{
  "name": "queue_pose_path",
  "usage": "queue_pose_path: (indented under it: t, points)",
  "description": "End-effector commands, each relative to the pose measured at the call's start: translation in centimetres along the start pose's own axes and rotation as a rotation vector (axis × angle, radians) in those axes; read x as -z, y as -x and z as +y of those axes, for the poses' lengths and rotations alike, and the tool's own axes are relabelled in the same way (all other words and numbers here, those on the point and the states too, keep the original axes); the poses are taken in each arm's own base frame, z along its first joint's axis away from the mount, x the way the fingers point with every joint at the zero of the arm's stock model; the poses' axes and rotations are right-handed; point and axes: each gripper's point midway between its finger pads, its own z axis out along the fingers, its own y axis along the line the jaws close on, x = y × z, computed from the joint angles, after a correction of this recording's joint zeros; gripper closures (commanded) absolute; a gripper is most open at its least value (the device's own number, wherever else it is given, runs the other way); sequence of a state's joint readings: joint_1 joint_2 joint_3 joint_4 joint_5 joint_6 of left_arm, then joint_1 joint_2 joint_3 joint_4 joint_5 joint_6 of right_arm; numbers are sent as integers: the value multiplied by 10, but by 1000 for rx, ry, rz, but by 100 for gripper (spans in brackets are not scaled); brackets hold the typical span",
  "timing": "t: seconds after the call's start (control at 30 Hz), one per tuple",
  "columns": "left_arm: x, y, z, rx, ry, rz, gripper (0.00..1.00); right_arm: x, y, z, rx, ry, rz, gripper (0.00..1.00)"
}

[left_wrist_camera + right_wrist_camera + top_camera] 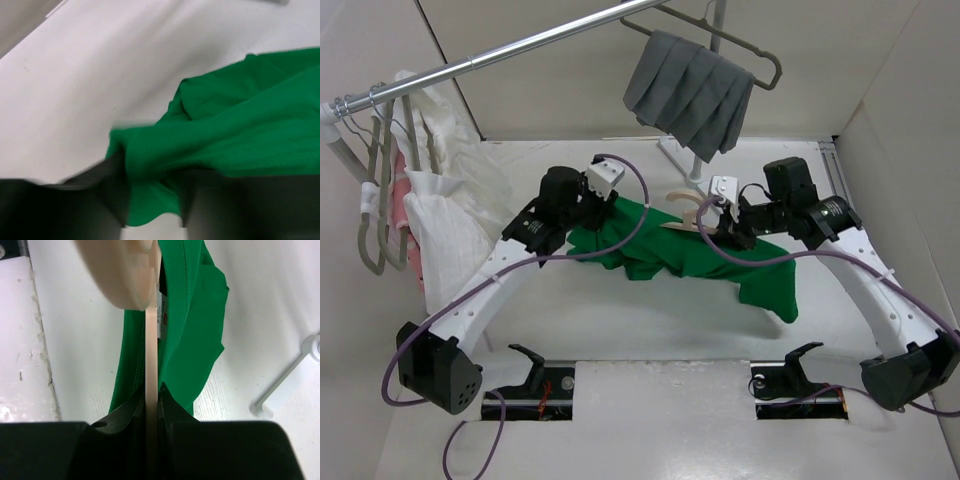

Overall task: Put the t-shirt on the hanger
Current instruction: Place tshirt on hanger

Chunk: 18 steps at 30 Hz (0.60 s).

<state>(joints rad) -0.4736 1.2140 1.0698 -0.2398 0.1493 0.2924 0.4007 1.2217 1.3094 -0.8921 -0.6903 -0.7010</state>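
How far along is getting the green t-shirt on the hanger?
Done: hanger gripped. In hand: left gripper is opening around the t-shirt, right gripper clamps the hanger by the collar label. Left: threading the hanger in; it hangs crumpled above the table.

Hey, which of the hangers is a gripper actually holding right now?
The cream hanger, pinched edge-on in the right gripper at the green t-shirt. The grey hangers all hang from the metal rail, untouched.

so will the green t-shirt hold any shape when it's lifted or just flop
Probably flop: the t-shirt hangs crumpled in soft folds, bunching at the left gripper's opening fingers. It likely sags and drapes from any one held point. It looks light, and should slide rather than roll when pushed.
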Motion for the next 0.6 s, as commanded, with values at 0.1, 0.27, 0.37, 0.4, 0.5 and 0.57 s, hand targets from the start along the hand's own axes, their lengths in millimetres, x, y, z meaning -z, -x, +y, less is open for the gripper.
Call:
queue_pose_path:
  t: [0.1, 0.27, 0.37, 0.4, 0.5, 0.57]
  points:
    - [16, 27, 15, -3, 5, -62, 47, 26, 47, 4, 137, 19, -148, 100]
    - [32, 20, -28, -227, -298, -69, 30, 35, 34, -15, 93, -47, -127, 100]
    - [55, 25, -55, -308, -463, -116, 29, 36, 40, -20, 109, -64, -146, 100]
    - [63, 34, -58, -331, -478, -155, 26, 36, 42, -21, 99, -69, -153, 100]
    - [87, 80, -77, -349, -532, -340, 20, 33, 54, -22, 116, -73, -186, 100]
    - [97, 101, -87, -330, -559, -416, 17, 25, 57, -24, 131, -71, -193, 100]
